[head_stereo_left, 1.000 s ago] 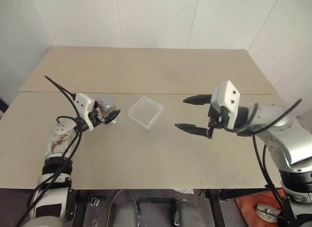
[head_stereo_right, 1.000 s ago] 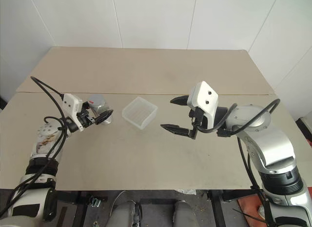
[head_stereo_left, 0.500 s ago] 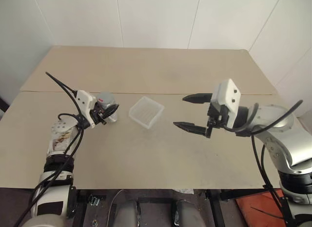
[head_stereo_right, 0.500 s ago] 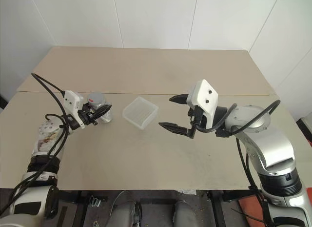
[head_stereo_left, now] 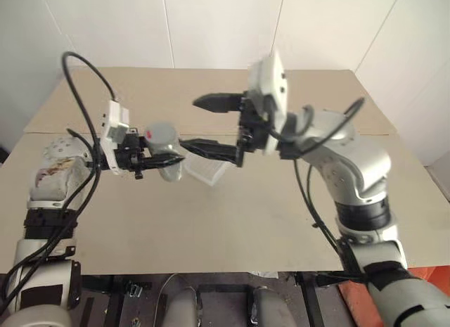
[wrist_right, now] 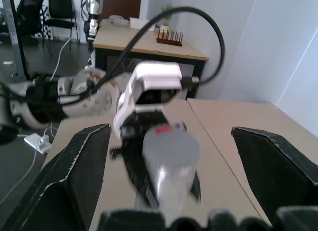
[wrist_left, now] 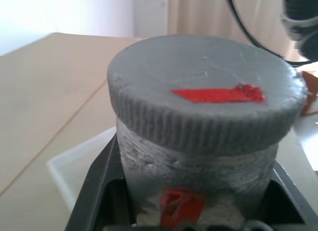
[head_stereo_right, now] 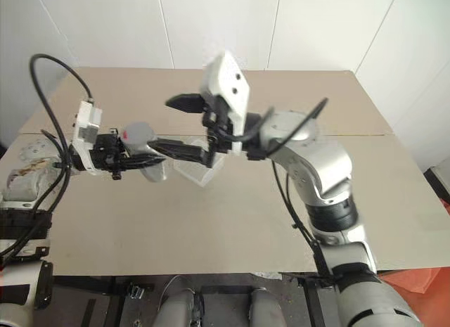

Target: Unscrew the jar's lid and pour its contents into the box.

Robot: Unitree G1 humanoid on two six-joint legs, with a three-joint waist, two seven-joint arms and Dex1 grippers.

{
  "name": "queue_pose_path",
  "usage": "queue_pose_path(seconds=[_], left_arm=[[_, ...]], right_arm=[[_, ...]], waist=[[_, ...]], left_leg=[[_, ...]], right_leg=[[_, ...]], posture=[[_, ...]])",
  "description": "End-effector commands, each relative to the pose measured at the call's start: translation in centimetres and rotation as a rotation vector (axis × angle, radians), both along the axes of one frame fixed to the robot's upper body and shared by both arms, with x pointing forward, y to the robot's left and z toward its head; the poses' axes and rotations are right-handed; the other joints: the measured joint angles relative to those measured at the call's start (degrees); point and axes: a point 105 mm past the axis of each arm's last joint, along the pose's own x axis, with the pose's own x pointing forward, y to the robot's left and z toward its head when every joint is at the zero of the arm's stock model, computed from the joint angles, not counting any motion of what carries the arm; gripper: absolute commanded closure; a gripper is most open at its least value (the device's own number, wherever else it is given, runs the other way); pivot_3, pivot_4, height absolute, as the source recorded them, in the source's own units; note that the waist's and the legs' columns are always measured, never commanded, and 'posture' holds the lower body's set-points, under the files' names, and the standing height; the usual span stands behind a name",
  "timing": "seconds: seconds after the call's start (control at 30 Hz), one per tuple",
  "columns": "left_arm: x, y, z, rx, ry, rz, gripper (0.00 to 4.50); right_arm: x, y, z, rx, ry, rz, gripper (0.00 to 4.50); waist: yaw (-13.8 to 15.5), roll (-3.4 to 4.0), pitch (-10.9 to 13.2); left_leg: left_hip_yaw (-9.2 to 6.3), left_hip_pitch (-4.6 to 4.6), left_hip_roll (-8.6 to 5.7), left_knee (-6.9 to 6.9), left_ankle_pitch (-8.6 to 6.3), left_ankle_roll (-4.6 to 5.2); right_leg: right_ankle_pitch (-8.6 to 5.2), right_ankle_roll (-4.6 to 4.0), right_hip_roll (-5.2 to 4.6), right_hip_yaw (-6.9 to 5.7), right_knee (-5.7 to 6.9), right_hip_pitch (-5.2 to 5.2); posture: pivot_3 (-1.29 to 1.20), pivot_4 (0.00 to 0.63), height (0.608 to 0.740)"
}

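My left end effector (head_stereo_left: 160, 160) is clamped on the body of the jar (head_stereo_left: 166, 152), holding it lifted above the desk (head_stereo_left: 232, 221) so the grey lid (wrist_left: 206, 94) faces up and stays free to turn. My right end effector (head_stereo_left: 211, 124) stands wide open and empty, level with the lid, one finger towards the back of the desk and one towards the front, placed to close on it. The box (head_stereo_left: 214, 171) rests on the desk just beyond the jar, ready to receive the contents.

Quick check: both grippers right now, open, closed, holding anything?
Left gripper: closed on the jar, lid on.
Right gripper: open, holding nothing.
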Motion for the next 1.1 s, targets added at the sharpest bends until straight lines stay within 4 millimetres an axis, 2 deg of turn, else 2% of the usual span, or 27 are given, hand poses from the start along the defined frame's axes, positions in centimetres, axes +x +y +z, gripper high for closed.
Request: queue_pose_path(seconds=[0.03, 0.2, 0.47, 0.57, 0.6, 0.7, 0.8, 0.87, 1.0, 1.1], left_arm=[[0.1, -1.2, 1.7, -0.008, -0.055, -0.066, 2.56], [0.4, -2.3, 1.9, -0.009, -0.08, -0.108, 2.56], [0.3, -2.4, 2.2, -0.012, -0.095, -0.126, 2.56], [0.2, -2.4, 2.3, -0.013, -0.101, -0.129, 2.56], [0.2, -2.4, 2.3, -0.013, -0.103, -0.129, 2.56], [0.1, -2.3, 2.3, -0.009, -0.108, -0.132, 2.56], [-0.1, -2.3, 2.2, -0.002, -0.113, -0.145, 2.56], [-0.5, -2.3, 2.2, -0.001, -0.114, -0.175, 2.56], [-2.1, -2.9, 2.8, -0.011, -0.113, -0.296, 2.56], [-3.6, -3.7, 3.4, -0.009, -0.105, -0.393, 2.56]], right_arm=[[0.6, 0.9, 0.5, 0.003, 0.007, -0.037, 0.0], [0.7, 1.9, -0.2, -0.019, 0.023, -0.045, 0.0], [1.6, 2.2, -0.9, -0.041, 0.056, -0.06, 0.0], [1.6, 2.2, -1.2, -0.058, 0.067, -0.046, 0.62], [1.6, 2.2, -1.2, -0.058, 0.071, -0.043, 1.0], [1.7, 2.2, -1.0, -0.05, 0.083, -0.032, 1.74], [1.8, 2.0, -0.4, -0.012, 0.095, -0.005, 1.74], [1.4, 1.8, 0.0, 0.008, 0.092, 0.074, 1.74], [-1.6, 0.3, -0.3, -0.035, 0.042, 0.47, 1.74], [-2.6, -0.3, -0.7, -0.111, -0.007, 0.696, 1.74]], waist=[[0.1, 0.0, 0.0], [-0.1, 0.0, 0.0], [-0.6, 0.0, 0.0], [-0.6, 0.0, 0.0], [-0.6, 0.0, 0.0], [-0.6, 0.0, 0.0], [-0.5, 0.0, 0.0], [-0.6, 0.0, 0.0], [-0.3, 0.0, 0.0], [-0.4, 0.01, 0.0]], left_leg=[[0.0, -0.04, 0.0, 0.02, 0.0, 0.0], [-0.02, -0.24, -0.02, 0.01, 0.0, 0.0], [-0.04, -0.29, 0.0, 0.01, 0.01, -0.01], [-0.04, -0.29, 0.0, 0.01, 0.01, -0.01], [-0.04, -0.29, 0.0, 0.01, 0.01, 0.0], [-0.05, -0.29, 0.0, 0.01, 0.01, 0.0], [-0.05, -0.29, 0.0, 0.01, 0.01, 0.0], [-0.05, -0.29, 0.0, 0.0, 0.01, 0.0], [-0.05, -0.31, -0.01, 0.01, 0.01, 0.0], [-0.06, -0.33, -0.01, 0.02, 0.0, 0.02]], right_leg=[[0.0, 0.0, 0.0, -0.01, 0.0, -0.02], [0.01, 0.01, 0.01, -0.01, 0.12, -0.18], [0.01, 0.01, 0.03, -0.01, 0.1, -0.25], [0.01, 0.01, 0.03, -0.01, 0.1, -0.24], [0.01, 0.01, 0.02, -0.01, 0.09, -0.25], [0.01, 0.01, 0.02, -0.01, 0.1, -0.24], [0.01, 0.01, 0.03, -0.01, 0.1, -0.24], [0.01, 0.01, 0.03, -0.01, 0.1, -0.24], [0.01, 0.02, 0.02, -0.01, 0.08, -0.23], [0.04, 0.07, 0.02, -0.02, 0.06, -0.2]], posture=[[0.0, 0.15, 0.74], [0.0, 0.15, 0.74], [0.0, 0.15, 0.74], [0.0, 0.15, 0.74], [0.0, 0.15, 0.74], [0.0, 0.15, 0.74], [0.0, 0.15, 0.74], [0.0, 0.15, 0.74], [0.0, 0.15, 0.74], [0.0, 0.15, 0.74]])
